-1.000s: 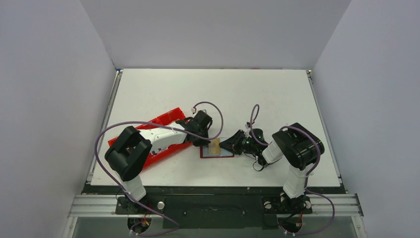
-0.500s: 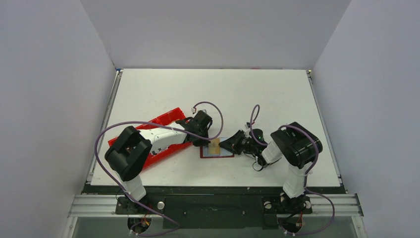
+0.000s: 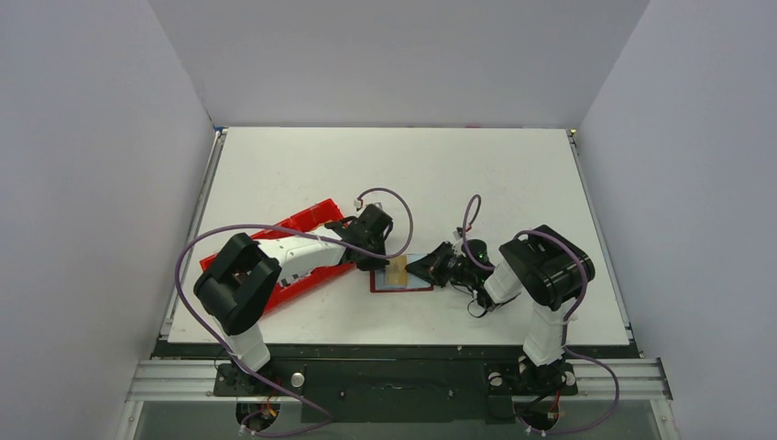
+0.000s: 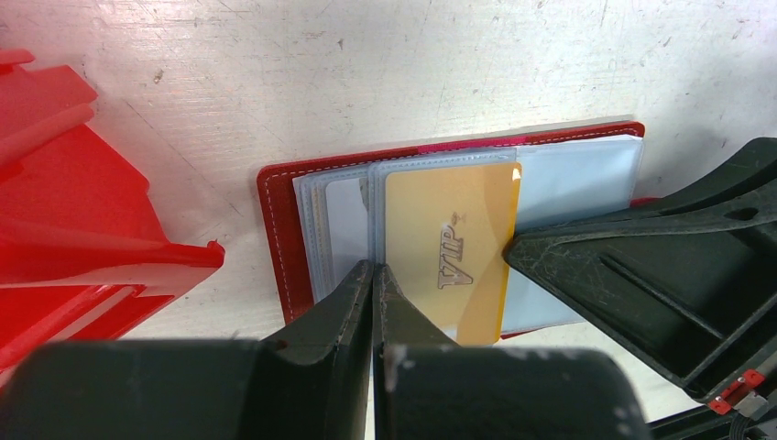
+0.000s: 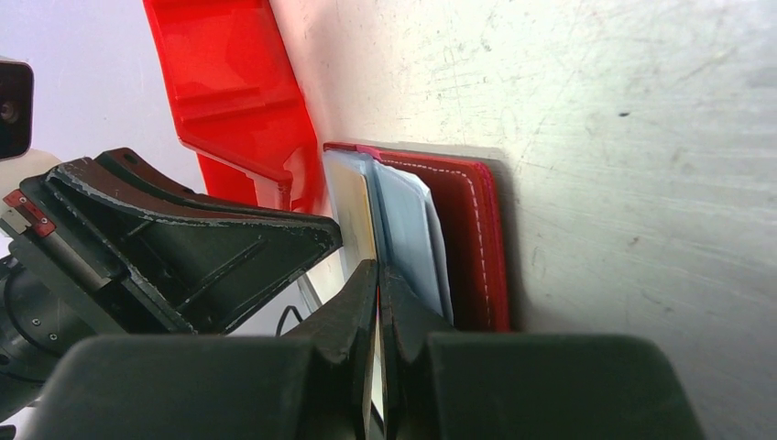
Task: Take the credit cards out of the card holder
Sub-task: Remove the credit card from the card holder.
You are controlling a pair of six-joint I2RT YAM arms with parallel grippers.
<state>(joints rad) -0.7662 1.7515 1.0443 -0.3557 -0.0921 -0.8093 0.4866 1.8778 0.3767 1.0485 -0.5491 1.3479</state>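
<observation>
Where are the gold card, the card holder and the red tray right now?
gold card (image 4: 449, 243): left wrist view, middle of its printed face.
card holder (image 4: 272, 240): left wrist view, its red leather edge.
red tray (image 4: 82, 215): left wrist view, its near wall.

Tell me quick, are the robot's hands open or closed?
Left gripper: closed, empty, tips on the wallet.
Right gripper: closed, apparently pinching the card.

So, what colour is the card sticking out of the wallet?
The card is gold-tan; left wrist view shows it best.
</observation>
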